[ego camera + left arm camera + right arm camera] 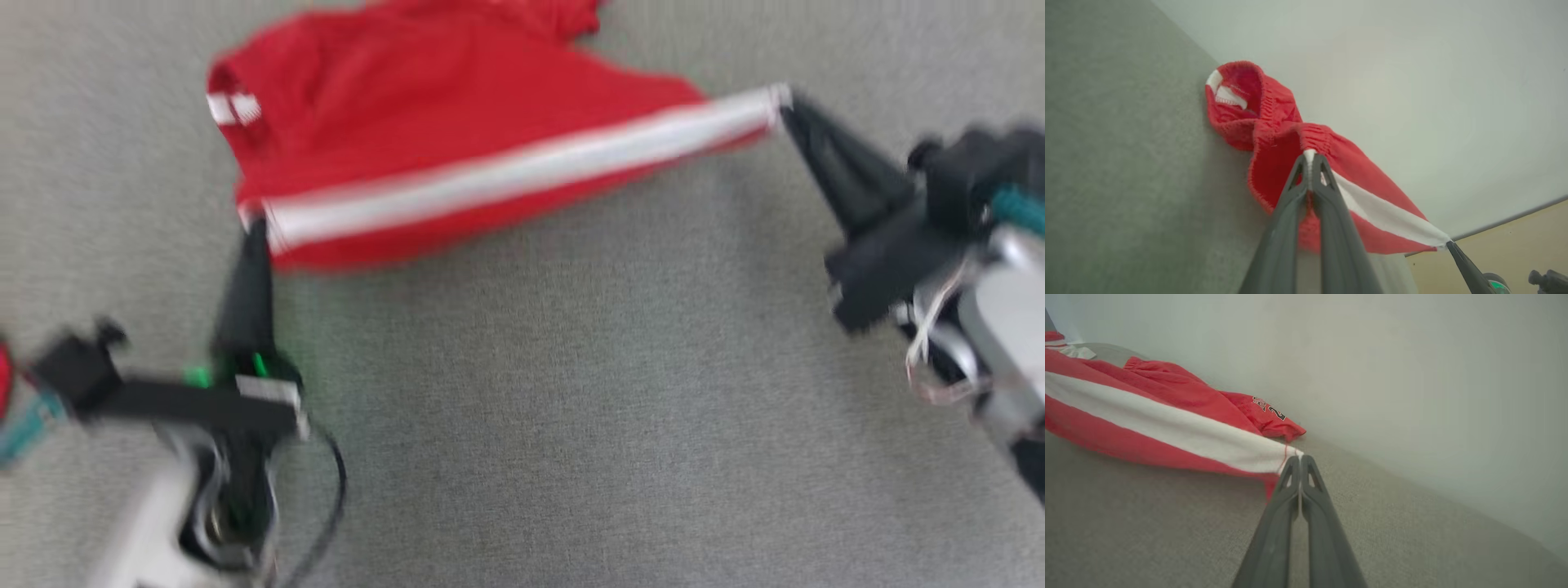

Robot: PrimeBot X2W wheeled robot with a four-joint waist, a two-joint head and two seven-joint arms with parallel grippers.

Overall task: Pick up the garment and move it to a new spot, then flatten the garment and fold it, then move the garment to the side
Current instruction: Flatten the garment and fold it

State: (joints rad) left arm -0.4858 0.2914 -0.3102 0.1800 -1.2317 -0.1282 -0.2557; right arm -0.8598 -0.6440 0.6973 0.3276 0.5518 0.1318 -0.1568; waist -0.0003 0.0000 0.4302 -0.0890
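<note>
The garment [424, 122] is red with a white side stripe, stretched across the grey surface. My left gripper [255, 222] is shut on the garment's waistband end at the stripe; the left wrist view shows its tips [1310, 157] pinching that gathered elastic edge of the garment [1274, 159]. My right gripper [785, 102] is shut on the other end of the stripe, at the hem; the right wrist view has the closed tips [1299, 459] clamped on the garment's [1167, 424] white corner. The stripe runs taut between both grippers. The far leg with black print lies crumpled behind.
Grey fabric-covered table [571, 408] spreads below and to the right of the garment. A pale wall [1412, 375] rises behind the table. A bit of another red garment [8, 392] shows at the far left edge, by the teal connector on my left wrist camera.
</note>
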